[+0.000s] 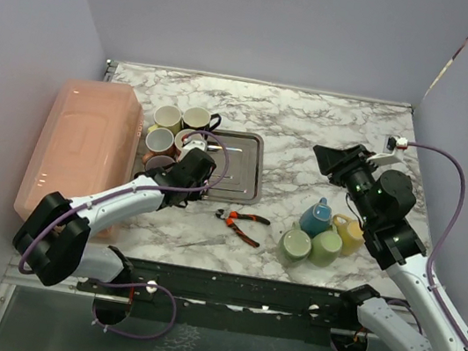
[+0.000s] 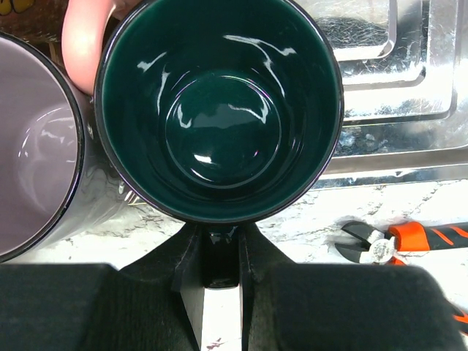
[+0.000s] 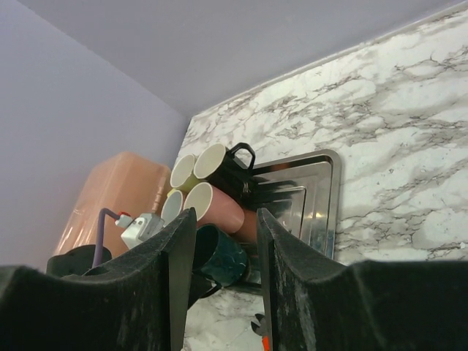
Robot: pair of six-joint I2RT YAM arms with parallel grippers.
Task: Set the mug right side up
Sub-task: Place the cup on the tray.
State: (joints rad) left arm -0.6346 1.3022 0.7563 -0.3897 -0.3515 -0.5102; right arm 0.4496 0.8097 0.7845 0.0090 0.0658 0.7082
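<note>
Your left gripper (image 2: 219,248), nearly closed, pinches the handle of the glossy dark green mug (image 2: 219,110), whose mouth faces it. That mug is at the left edge of the tray (image 2: 409,88); your right gripper (image 3: 225,219) gapes empty.

The left hand (image 1: 189,165) is hanging over a cluster of ceramic mugs (image 1: 168,119) beside the steel tray (image 1: 239,176). Orange-handled pliers (image 1: 243,221) are lying on the marbled bench (image 1: 314,121). The right hand (image 1: 327,160) is hovering near four coloured mugs (image 1: 324,234).

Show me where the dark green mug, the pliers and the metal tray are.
dark green mug (image 2: 219,124): left wrist view, inside bottom.
pliers (image 1: 234,218): top external view, at the joint.
metal tray (image 1: 239,169): top external view, bare floor.
</note>
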